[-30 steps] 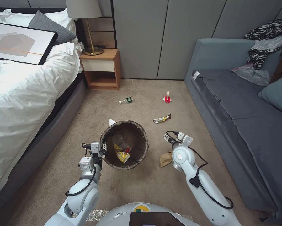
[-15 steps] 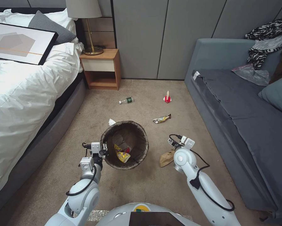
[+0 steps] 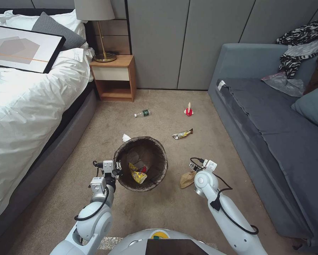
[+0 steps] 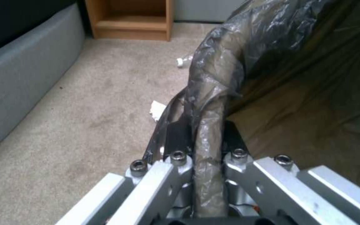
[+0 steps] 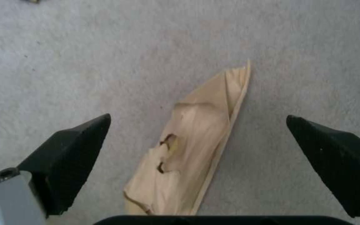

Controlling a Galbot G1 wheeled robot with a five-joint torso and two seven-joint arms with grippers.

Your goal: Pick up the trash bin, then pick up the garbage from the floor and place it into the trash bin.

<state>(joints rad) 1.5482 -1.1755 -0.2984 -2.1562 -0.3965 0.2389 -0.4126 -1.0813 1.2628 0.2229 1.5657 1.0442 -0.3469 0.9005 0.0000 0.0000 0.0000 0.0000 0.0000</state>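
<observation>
The trash bin (image 3: pixel 140 163), with a dark bag over its rim, stands on the floor (image 3: pixel 166 209) ahead of me. It holds a yellow wrapper (image 3: pixel 137 175). My left gripper (image 3: pixel 115 173) is shut on the bin's bagged rim (image 4: pixel 207 125). A brown paper bag (image 3: pixel 187 179) lies flat on the carpet to the bin's right. My right gripper (image 5: pixel 197 116) hangs open just above it, and the paper bag (image 5: pixel 197 150) lies between the two fingers. Farther off lie a clear bottle (image 3: pixel 142 113), a red carton (image 3: pixel 189 111), a snack wrapper (image 3: pixel 182 134) and a tissue (image 3: pixel 125 137).
A white-sheeted bed (image 3: pixel 28 106) runs along the left and a grey sofa (image 3: pixel 272 134) along the right. A wooden nightstand (image 3: pixel 115 78) with a lamp stands against the grey back wall. Open carpet lies between bed and sofa.
My right arm has drawn back toward me and sunk lower over the brown paper bag. The left arm and the bin have stayed still.
</observation>
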